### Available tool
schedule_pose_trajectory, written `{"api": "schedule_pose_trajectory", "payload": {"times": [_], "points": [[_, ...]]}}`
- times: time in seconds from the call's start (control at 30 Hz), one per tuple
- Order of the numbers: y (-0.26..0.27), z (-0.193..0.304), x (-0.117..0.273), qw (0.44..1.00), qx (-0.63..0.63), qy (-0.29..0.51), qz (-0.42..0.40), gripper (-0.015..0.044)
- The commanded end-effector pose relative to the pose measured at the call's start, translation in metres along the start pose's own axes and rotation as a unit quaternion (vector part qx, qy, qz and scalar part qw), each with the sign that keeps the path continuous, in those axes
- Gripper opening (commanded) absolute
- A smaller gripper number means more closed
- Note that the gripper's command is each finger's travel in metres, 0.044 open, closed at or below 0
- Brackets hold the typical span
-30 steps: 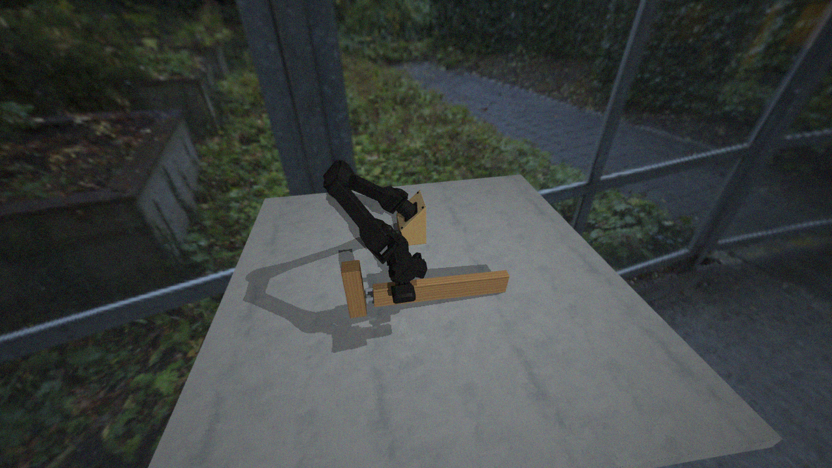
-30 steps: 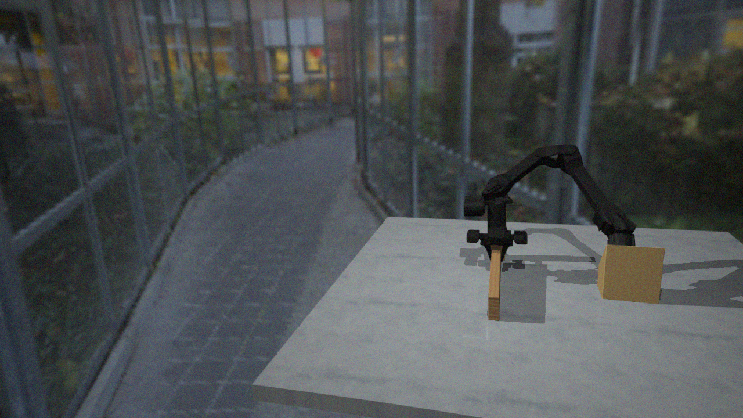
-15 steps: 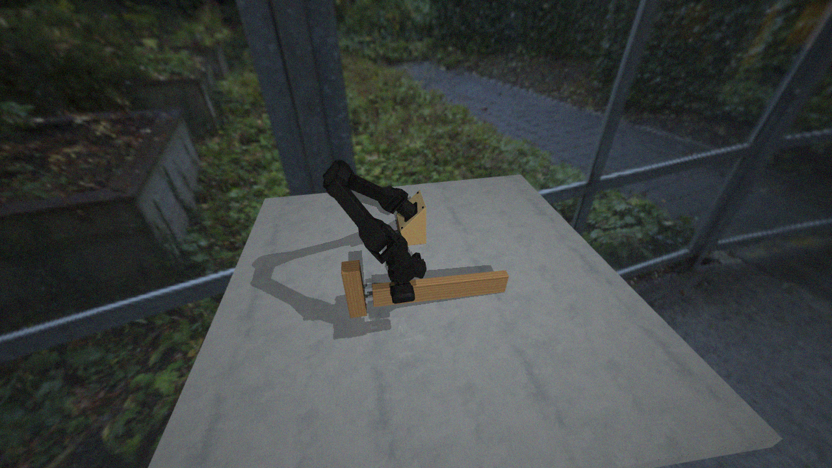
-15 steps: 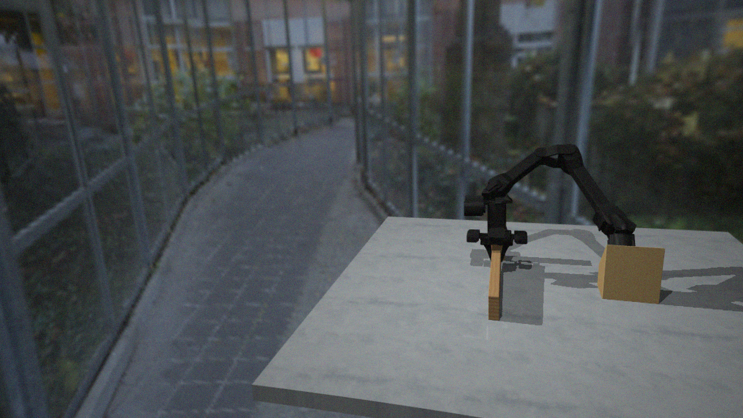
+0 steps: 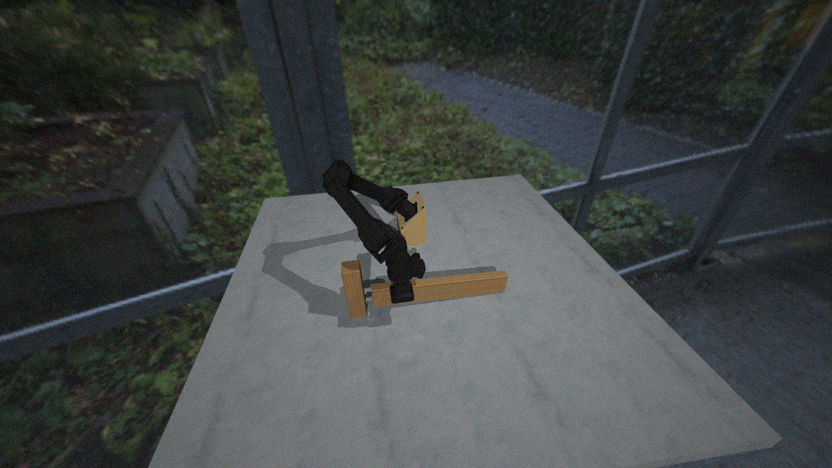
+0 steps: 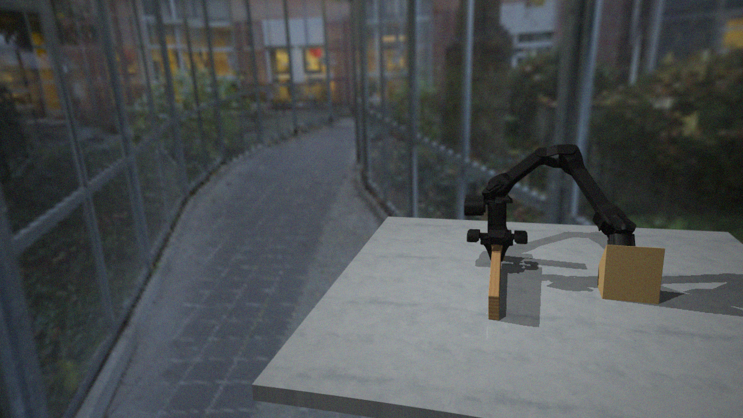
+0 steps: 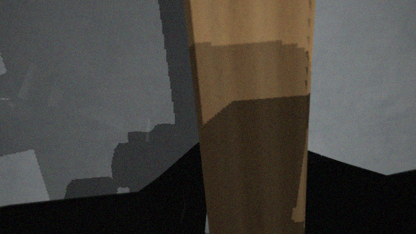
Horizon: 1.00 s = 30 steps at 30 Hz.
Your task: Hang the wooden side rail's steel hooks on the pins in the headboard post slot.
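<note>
The wooden side rail (image 5: 459, 286) (image 6: 495, 280) (image 7: 253, 71) stands on its narrow edge, its far end low at the table. My gripper (image 5: 402, 292) (image 6: 497, 253) is shut on the rail close to its hook end; its dark fingers flank the rail in the wrist view. The wooden headboard post (image 5: 353, 290) stands upright just left of the rail's end in the top view. A small gap with grey metal hooks (image 5: 368, 299) lies between rail end and post. Whether the hooks sit on the pins cannot be told; the slot and pins are hidden.
The pale stone table (image 5: 465, 378) (image 6: 415, 353) carries everything. A light wooden block (image 5: 415, 229) (image 6: 634, 274) stands beside the arm's base, behind the rail in the top view. The arm (image 5: 355, 215) (image 6: 534, 155) arches over the table. Shadows fall around the post and rail.
</note>
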<state>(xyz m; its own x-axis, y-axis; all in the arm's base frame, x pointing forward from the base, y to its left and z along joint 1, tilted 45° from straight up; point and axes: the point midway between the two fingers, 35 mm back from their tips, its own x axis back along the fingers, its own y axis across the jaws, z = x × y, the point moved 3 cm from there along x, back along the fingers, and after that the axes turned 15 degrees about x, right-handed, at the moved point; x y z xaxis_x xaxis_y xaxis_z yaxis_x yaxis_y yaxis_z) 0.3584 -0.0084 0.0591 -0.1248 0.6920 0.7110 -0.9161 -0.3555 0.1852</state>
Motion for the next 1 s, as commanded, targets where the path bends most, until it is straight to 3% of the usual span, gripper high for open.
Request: {"api": "schedule_pose_trajectory", "payload": {"times": [0.0, 0.97], "points": [[-0.0005, 0.0025, 0.0046, 1.0, -0.002, 0.003, 0.008, 0.0], [-0.0014, 0.0062, 0.0066, 1.0, -0.002, 0.003, 0.008, 0.0]]}}
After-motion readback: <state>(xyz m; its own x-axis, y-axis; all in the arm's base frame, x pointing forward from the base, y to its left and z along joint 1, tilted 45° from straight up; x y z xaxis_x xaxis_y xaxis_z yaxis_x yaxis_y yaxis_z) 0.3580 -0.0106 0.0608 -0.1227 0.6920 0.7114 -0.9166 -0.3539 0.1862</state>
